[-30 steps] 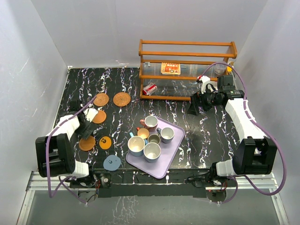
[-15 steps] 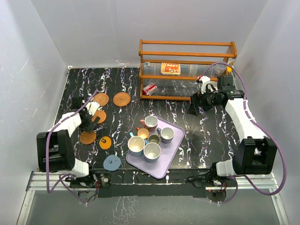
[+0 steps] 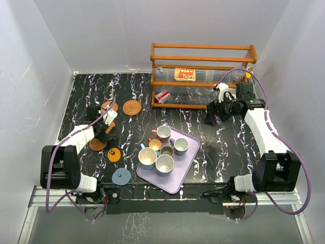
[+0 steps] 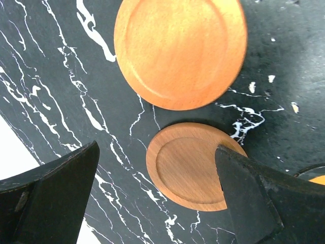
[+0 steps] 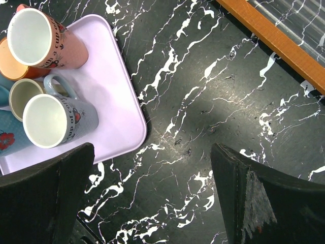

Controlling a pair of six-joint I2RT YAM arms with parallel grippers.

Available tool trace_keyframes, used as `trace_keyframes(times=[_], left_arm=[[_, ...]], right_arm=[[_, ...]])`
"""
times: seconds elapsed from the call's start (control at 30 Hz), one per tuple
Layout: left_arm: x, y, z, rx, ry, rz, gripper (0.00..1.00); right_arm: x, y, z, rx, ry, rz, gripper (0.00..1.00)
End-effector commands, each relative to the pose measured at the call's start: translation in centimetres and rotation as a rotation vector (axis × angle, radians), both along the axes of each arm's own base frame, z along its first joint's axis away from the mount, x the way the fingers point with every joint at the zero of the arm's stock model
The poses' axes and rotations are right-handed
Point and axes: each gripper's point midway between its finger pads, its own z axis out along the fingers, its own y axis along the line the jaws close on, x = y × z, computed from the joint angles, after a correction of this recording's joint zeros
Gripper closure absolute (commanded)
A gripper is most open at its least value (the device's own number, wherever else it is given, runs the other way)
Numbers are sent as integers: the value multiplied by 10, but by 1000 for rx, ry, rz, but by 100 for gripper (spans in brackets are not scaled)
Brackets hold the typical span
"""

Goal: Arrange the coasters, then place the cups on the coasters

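Coasters (image 3: 114, 154) are spread loosely over the left part of the tabletop (image 3: 223, 147), in no tidy row. The cups (image 3: 165, 165) are crowded together on the lilac tray (image 3: 189, 163) near the middle. The left hand (image 4: 157, 147) is held wide open above two plain discs and nothing is gripped. A browner coaster (image 4: 195, 173) is seen between its fingers, and a brighter orange coaster (image 4: 180, 51) lies just beside it, barely apart. The right hand (image 5: 152, 147) is likewise fully open and empty, over bare tabletop between the tray and the wooden shelf (image 3: 203, 56).

Trouble is most likely to be caused by how thin and flat the discs are. A fingertip could be slid over the rim rather than under it, so that the disc is pushed along instead of lifted. The neighbouring orange coaster could be knocked or overlapped in a careless descent. If the discs are set too close together, cups placed on them may be made to clash. On the tray, a packed cup could be tipped when another is drawn out.
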Motion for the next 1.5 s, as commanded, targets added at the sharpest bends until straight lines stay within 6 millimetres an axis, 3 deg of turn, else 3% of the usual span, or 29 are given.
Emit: trace_keyframes(times=[0.0,0.2,0.5,0.97,1.23,1.47], left_arm=[[-63,-16,-35,-58,227,-20,1],[-76,-18,-33,-58,248,-48,1],[-67,-36,-32,-88,248,-98,1],[-74,-70,-35,-152,265,-192,1],[-57,-86,-32,-112,216,-275,1],[-37,-113,-32,-140,197,-352,1]], right_arm=[[4,0,14,-5,-75,-4,2],[4,0,14,-1,-74,-3,2],[3,-1,17,-9,-86,-8,2],[2,-6,17,-28,-91,-28,2],[1,-8,14,-41,-89,-37,2],[2,-12,12,-50,-83,-52,2]])
